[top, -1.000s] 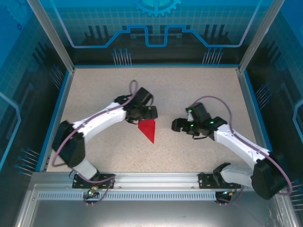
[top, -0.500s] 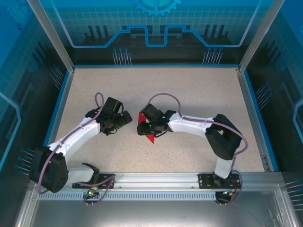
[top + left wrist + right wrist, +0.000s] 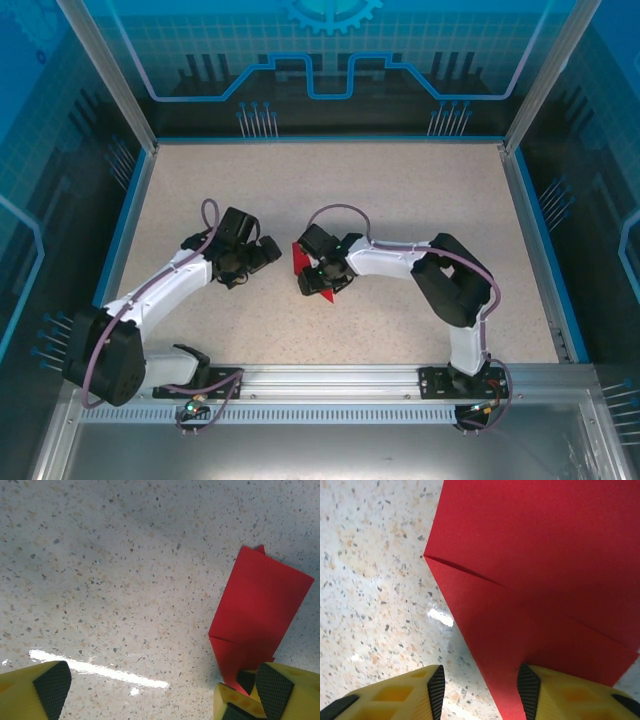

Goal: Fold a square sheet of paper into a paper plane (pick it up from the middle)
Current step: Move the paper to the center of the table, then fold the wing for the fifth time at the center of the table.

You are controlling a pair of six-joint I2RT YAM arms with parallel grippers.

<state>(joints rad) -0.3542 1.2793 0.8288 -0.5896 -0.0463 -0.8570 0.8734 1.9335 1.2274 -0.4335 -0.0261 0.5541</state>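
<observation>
**Right claw low at the red paper (image 3: 299,261)**

At the near edge, the two arms are bolted to a metal rail (image 3: 330,378). The left arm reaches up and to the right. The right arm bends sharply at the elbow and reaches to the left, so the two claws come close together near the middle of the speckled table (image 3: 420,190).

The left claw (image 3: 266,256) is spread wide. In its wrist view the yellow fingers (image 3: 47,690) with black pads stand at the two lower corners, with bare table between them. The right claw's fingers show at the narrow tip of the paper.

The right claw (image 3: 317,279) is half spread and hangs directly over the paper, hiding its middle in the top view. In its wrist view the narrow end of the paper runs into the gap and meets the right-hand pad. The left-hand finger (image 3: 432,690) stands apart from the paper, with table showing between them. The paper is not pinched.

The paper lies on the table, folded to a pointed shape with clear creases, just to the right of the left claw. Behind it the table goes on to the blue back wall (image 3: 320,70).
</observation>
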